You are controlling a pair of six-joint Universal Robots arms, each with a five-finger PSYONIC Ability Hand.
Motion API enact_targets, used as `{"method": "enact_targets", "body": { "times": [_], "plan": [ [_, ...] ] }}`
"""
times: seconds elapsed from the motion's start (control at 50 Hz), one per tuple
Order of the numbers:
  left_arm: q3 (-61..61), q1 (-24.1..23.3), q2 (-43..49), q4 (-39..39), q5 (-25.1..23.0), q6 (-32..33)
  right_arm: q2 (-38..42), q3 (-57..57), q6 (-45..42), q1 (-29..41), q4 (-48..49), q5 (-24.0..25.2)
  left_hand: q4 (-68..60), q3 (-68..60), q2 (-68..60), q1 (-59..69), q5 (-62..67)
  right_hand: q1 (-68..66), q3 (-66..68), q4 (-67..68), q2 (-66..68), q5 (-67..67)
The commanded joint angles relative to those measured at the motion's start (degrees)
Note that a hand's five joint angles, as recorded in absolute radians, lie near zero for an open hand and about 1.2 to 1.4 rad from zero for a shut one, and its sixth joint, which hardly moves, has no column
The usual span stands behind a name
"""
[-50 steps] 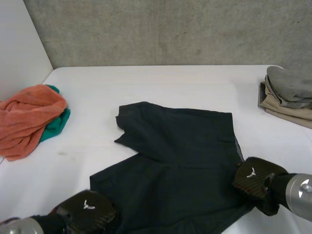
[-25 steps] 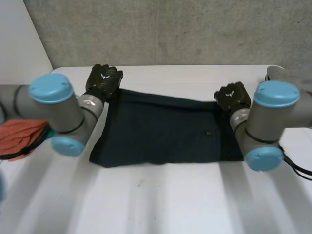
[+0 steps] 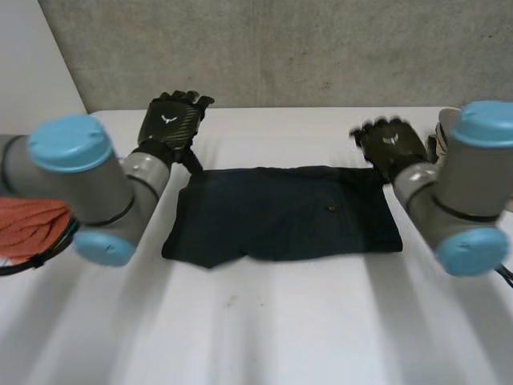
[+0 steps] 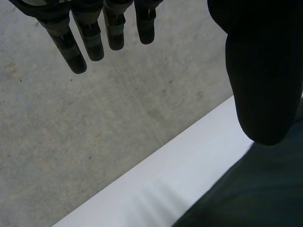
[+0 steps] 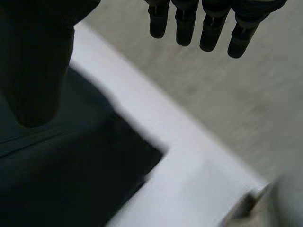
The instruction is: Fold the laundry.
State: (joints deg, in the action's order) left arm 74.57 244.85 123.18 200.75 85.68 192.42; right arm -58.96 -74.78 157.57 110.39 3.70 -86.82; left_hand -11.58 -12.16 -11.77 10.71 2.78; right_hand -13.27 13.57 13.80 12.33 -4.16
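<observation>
Half-fold looks done on dark garment (image 3: 280,212), lying flat mid desk (image 3: 264,337). Left hand (image 3: 171,122) near garment's far-left corner, right hand (image 3: 391,144) near far-right corner, both uncurled, gripping nothing. Next prob. needs fresh grip on one short end, carried across to other, edges matched.

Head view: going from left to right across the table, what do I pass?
orange towel → left hand → dark folded garment → right hand → pile of folded clothes, partly behind the right arm
</observation>
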Motion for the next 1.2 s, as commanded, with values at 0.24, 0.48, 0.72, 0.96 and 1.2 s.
{"method": "enact_targets", "body": {
  "times": [0.24,0.48,0.72,0.96,1.2],
  "plan": [
    [19.65,0.54,-12.27,3.33,-7.02,-6.09,7.54,-8.8,0.46,-4.75,7.02,1.93,1.58,2.16,1.77,-0.71,-2.78,-66.58,66.28,66.05,67.52,-65.69],
    [21.31,2.38,-16.3,2.19,-5.88,-8.81,-0.01,-12.23,-23.69,-7.91,7.98,-12.32,1.58,2.16,1.77,-0.71,-2.78,-66.73,66.43,66.2,67.67,-65.84],
    [23.07,3.09,-19.56,1.93,-5.53,-11.01,0.5,-17.32,-37.07,15.45,29.35,13.57,1.58,2.16,1.77,-0.71,-2.78,-66.73,66.43,66.2,67.67,-65.84],
    [20.45,2.74,-19.56,0.44,-4.82,-10.57,0.7,-14.08,-23.49,17.49,20.38,18.36,1.58,2.16,1.77,-0.71,-2.78,3.27,-3.57,-3.8,-2.33,4.16],
    [5.43,-5.24,-12.19,-7.11,-1.31,-8.38,-6.79,-8.55,19.62,4.05,14.69,13.78,1.58,2.16,1.77,-0.71,-2.78,3.27,-3.57,-3.8,-2.33,4.16]
  ]
}}
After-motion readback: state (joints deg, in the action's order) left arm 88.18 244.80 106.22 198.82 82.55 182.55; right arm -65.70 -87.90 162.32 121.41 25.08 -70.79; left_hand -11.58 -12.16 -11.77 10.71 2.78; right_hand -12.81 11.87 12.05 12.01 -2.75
